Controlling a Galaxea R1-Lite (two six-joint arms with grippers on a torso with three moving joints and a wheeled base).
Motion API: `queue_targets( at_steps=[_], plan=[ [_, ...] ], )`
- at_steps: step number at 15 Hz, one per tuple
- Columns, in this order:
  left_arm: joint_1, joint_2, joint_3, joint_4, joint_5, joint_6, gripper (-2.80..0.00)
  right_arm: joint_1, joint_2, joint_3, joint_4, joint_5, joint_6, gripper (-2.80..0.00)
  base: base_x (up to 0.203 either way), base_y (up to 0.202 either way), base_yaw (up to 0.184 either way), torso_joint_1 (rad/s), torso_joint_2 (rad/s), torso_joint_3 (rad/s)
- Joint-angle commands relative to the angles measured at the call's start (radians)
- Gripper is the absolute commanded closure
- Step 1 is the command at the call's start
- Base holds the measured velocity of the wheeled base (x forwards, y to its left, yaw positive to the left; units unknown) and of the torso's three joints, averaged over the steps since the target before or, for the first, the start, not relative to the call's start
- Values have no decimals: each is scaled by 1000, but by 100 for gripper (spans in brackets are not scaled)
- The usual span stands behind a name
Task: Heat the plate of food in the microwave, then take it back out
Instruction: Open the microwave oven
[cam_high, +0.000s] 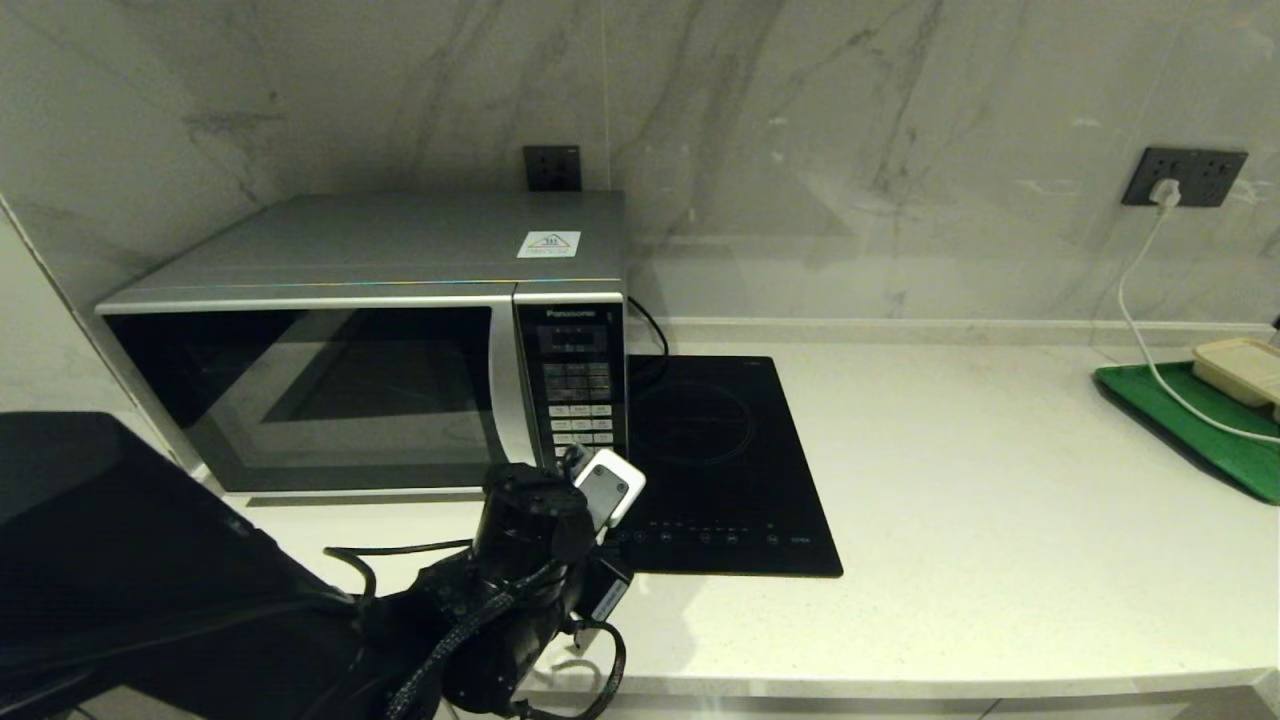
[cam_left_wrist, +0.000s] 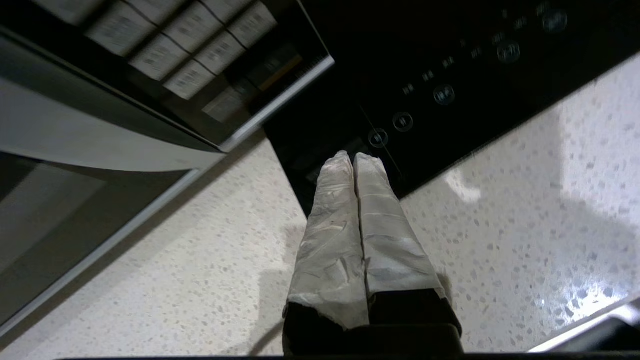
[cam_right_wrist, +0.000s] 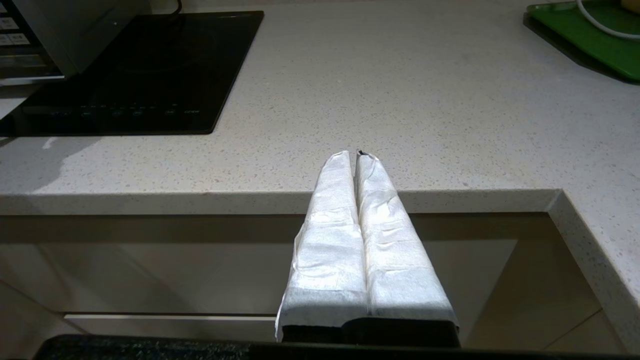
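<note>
The silver-grey microwave (cam_high: 360, 340) stands at the back left of the counter with its dark glass door closed. The plate of food is out of view in every frame. My left gripper (cam_left_wrist: 354, 157) is shut on nothing. It hovers low over the near left corner of the black hob (cam_left_wrist: 450, 75), just below and in front of the microwave's button panel (cam_left_wrist: 190, 65). In the head view the left wrist (cam_high: 530, 530) hides most of its fingers. My right gripper (cam_right_wrist: 356, 154) is shut and empty, held in front of the counter's front edge, outside the head view.
The induction hob (cam_high: 720, 460) lies flat to the right of the microwave. At the far right, a green tray (cam_high: 1200, 430) carries a beige lidded box (cam_high: 1245, 368), and a white cable (cam_high: 1140, 310) runs to it from a wall socket. The counter's front edge (cam_right_wrist: 200, 200) sits above cabinet fronts.
</note>
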Motion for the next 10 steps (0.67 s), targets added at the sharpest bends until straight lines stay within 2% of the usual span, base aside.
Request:
queue_targets(
  at_steps=[1, 4, 7, 9, 10],
  plan=[
    [0, 38, -53, 64, -14, 0, 0, 0, 0, 0, 0, 0, 1, 0, 0, 0, 0, 0, 0, 0],
    [9, 42, -97, 172, -6, 22, 0, 0, 0, 0, 0, 0, 1, 0, 0, 0, 0, 0, 0, 0],
    [13, 71, -161, 203, 10, 43, 0, 0, 0, 0, 0, 0, 1, 0, 0, 0, 0, 0, 0, 0],
    [19, 80, -181, 210, 92, 105, 0, 0, 0, 0, 0, 0, 1, 0, 0, 0, 0, 0, 0, 0],
    [18, 92, -193, 208, 95, 111, 0, 0, 0, 0, 0, 0, 0, 0, 0, 0, 0, 0, 0, 0]
  ],
)
